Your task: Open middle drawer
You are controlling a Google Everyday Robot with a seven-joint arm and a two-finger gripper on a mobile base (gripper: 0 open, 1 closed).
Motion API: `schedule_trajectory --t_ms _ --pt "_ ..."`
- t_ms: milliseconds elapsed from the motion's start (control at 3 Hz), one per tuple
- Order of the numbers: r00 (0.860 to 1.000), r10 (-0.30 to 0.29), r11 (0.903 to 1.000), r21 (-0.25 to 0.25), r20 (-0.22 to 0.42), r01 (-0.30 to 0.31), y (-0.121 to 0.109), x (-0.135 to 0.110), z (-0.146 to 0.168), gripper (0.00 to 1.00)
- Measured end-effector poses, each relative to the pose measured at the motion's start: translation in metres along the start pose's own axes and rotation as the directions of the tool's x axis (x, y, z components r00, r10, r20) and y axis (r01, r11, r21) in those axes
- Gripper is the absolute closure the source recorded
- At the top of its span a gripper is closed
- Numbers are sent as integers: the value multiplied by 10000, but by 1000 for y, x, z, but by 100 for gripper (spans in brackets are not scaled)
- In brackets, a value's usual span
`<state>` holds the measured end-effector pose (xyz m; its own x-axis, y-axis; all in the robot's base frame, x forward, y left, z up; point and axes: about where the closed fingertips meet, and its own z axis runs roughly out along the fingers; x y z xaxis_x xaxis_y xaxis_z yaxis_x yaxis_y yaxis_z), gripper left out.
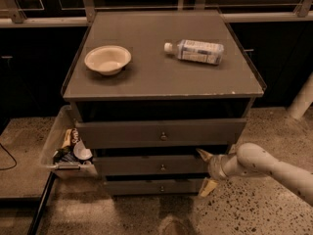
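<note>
Just right of middle drawer [146, 166], gripper [206, 171], fingers [208, 187] spread wide apart; upper tip perhaps touching its front

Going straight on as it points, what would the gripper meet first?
Probably the right end of the middle drawer: the open gripper points left at it from beside the cabinet, though depth is unclear.
</note>
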<state>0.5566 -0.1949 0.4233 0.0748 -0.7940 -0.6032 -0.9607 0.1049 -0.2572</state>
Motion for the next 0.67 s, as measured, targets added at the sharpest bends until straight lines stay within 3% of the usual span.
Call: schedule_trajectory --t_ms 333,667 --pt "9947 -1026 9943 281 -87 1028 -12 -8 8 0" --pt "9828 -1827 9824 352 -281 1836 -23 -8 15 0"
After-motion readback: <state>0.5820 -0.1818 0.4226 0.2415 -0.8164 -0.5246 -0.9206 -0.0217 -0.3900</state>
